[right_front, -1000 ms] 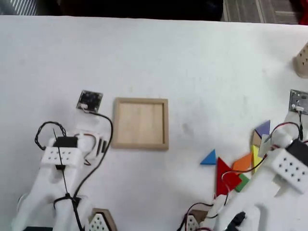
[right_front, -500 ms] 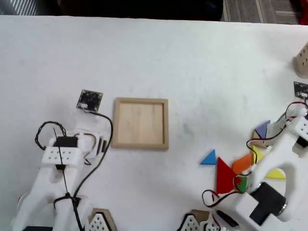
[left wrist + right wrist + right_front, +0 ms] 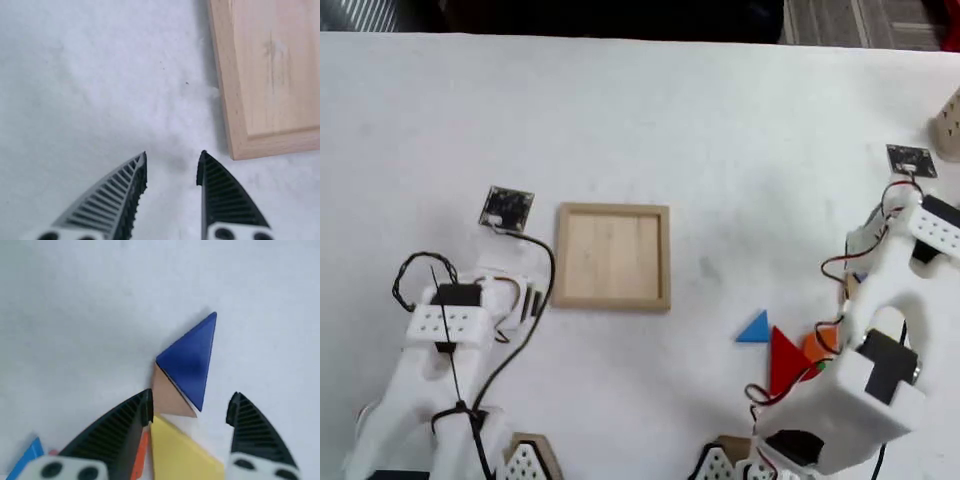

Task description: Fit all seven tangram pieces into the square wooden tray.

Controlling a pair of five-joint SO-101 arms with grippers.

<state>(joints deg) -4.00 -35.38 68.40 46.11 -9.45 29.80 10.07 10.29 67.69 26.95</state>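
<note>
The high view looks down at the tabletop [image 3: 720,120] from afar, taking in the whole wooden tray [image 3: 613,256]. The left wrist view looks down past the left end effector [image 3: 172,155], close beside the tray's corner, which both share. The right wrist view sits close over tangram pieces [image 3: 190,360] well apart from the tray.

White table [image 3: 740,130] under even light, dark strip [image 3: 600,15] beyond its far edge — grey ribbed flooring [image 3: 850,20] at far right
</note>
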